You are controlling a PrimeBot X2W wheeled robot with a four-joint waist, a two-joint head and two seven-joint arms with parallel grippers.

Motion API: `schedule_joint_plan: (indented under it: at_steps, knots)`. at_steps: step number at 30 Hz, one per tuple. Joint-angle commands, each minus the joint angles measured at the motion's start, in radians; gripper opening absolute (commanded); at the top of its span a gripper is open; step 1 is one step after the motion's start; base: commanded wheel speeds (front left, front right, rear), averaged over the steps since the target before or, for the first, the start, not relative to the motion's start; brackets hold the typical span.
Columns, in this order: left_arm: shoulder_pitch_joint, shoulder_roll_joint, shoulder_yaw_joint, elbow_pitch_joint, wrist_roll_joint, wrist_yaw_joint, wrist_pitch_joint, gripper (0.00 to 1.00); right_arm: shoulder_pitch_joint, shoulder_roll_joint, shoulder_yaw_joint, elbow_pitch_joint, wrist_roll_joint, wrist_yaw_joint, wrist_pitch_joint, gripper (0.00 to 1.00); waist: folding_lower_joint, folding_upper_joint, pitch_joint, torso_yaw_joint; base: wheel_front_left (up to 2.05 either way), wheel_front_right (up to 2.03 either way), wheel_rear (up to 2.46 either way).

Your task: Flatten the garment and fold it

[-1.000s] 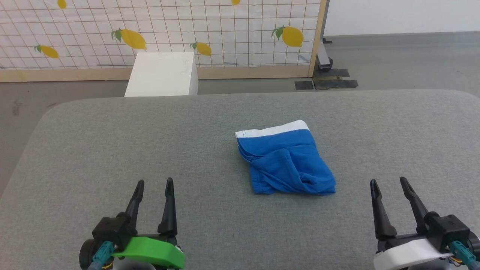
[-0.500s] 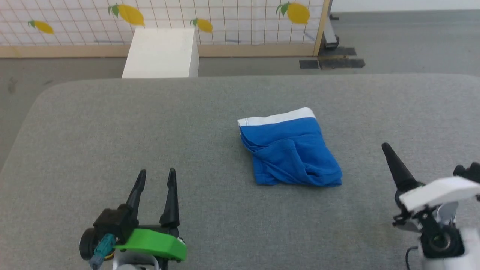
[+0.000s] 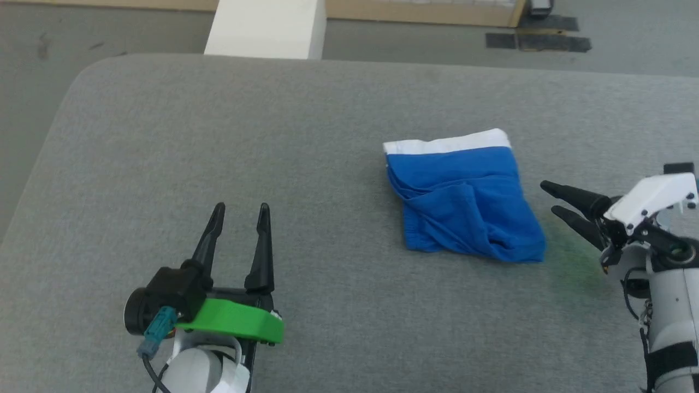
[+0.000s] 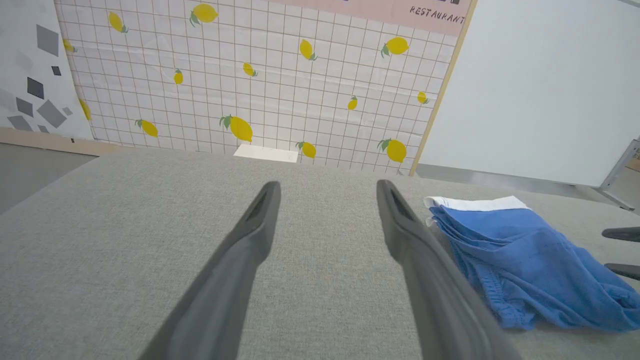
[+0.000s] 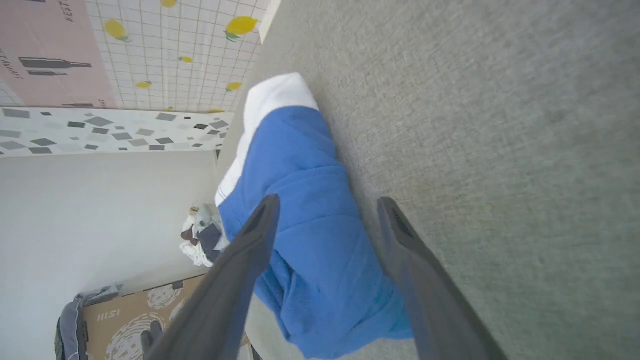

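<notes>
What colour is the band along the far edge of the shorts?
White band on bright blue shorts; head view shows it best.

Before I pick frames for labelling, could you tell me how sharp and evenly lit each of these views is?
Head view: evenly lit, sharp, the garment casting a thin soft shadow on the table. Left wrist view: fingers of the left gripper out of focus, garment crisp. Right wrist view: fingers of the right gripper blurred, table weave slightly smeared.
</notes>
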Motion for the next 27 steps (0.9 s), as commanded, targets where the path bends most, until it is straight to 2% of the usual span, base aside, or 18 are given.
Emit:
schedule_joint_plan:
  at_steps: [1,6,11,13,15,22,24,27]
  knots:
    - [-0.020,-0.002,-0.003,-0.005,-0.001,0.007,-0.005,1.00,-0.028,-0.005,-0.001,0.020,-0.032,-0.001,0.024,1.00,-0.0001,0.0000,0.050,0.053,0.00,0.00,0.00]
    - [-0.033,-0.002,-0.012,-0.007,-0.007,0.015,-0.005,1.00,-0.086,0.002,-0.006,0.061,-0.112,-0.001,0.127,1.00,-0.0001,0.0000,0.074,0.088,0.00,0.00,0.00]
    - [-0.032,-0.002,-0.020,-0.003,-0.012,0.022,-0.005,1.00,-0.087,0.026,-0.006,0.041,-0.164,-0.001,0.214,1.00,-0.0001,0.0000,0.075,0.107,0.00,0.00,0.00]
    - [-0.030,-0.002,-0.023,0.000,-0.014,0.023,-0.005,1.00,-0.077,0.034,-0.012,0.026,-0.176,-0.001,0.242,0.45,-0.0001,0.0000,0.071,0.112,0.00,0.00,0.00]
    - [-0.027,-0.002,-0.025,0.003,-0.015,0.024,-0.005,1.00,-0.064,0.041,-0.020,0.006,-0.191,-0.001,0.258,0.00,-0.0001,0.0000,0.064,0.115,0.00,0.00,0.00]
    - [-0.019,-0.002,-0.019,0.007,-0.014,0.029,-0.005,1.00,-0.026,0.071,-0.021,-0.106,-0.218,-0.001,0.290,0.00,-0.0001,0.0000,0.040,0.094,0.00,0.00,0.00]
    - [-0.014,-0.002,-0.013,0.007,-0.010,0.027,-0.005,1.00,-0.014,0.077,0.010,-0.160,-0.220,-0.001,0.294,0.00,-0.0001,0.0000,0.033,0.073,0.00,0.00,0.00]
    - [-0.003,-0.002,0.002,0.006,-0.003,0.023,-0.005,1.00,0.015,0.082,0.116,-0.265,-0.256,-0.001,0.291,0.00,-0.0001,0.0000,0.024,0.024,0.00,0.00,0.00]
